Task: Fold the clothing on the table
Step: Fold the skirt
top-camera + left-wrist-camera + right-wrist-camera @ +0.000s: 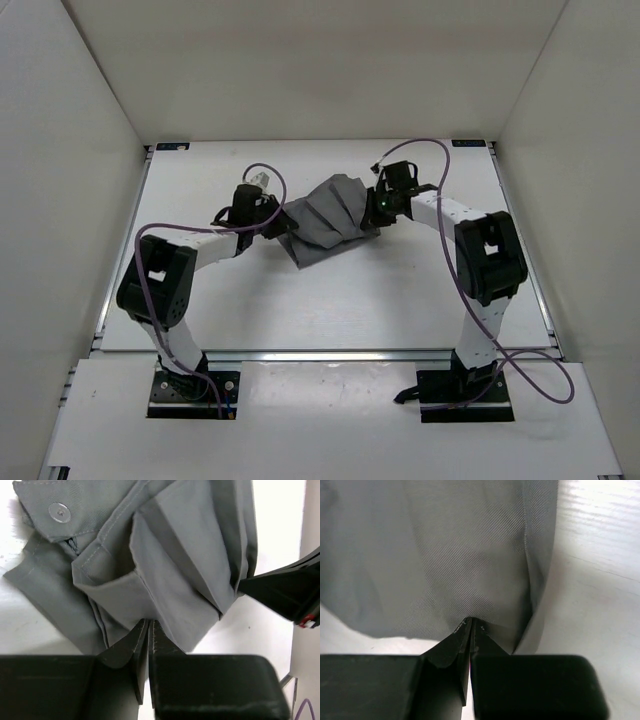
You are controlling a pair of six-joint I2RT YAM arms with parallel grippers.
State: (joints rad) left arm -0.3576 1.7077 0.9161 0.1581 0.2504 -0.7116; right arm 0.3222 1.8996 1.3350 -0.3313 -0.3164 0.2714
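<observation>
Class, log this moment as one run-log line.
left tool: shut on grey skirt | right tool: shut on grey skirt | grey skirt: bunched on table

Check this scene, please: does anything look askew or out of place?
The skirt is not flat: it is bunched in crooked folds, pinched by the left claw and the right claw. Nothing looks damaged.

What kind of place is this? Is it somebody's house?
Probably a robot lab booth, not a house: white walls box in a white table, with a left arm and right arm bolted at its edge.
</observation>
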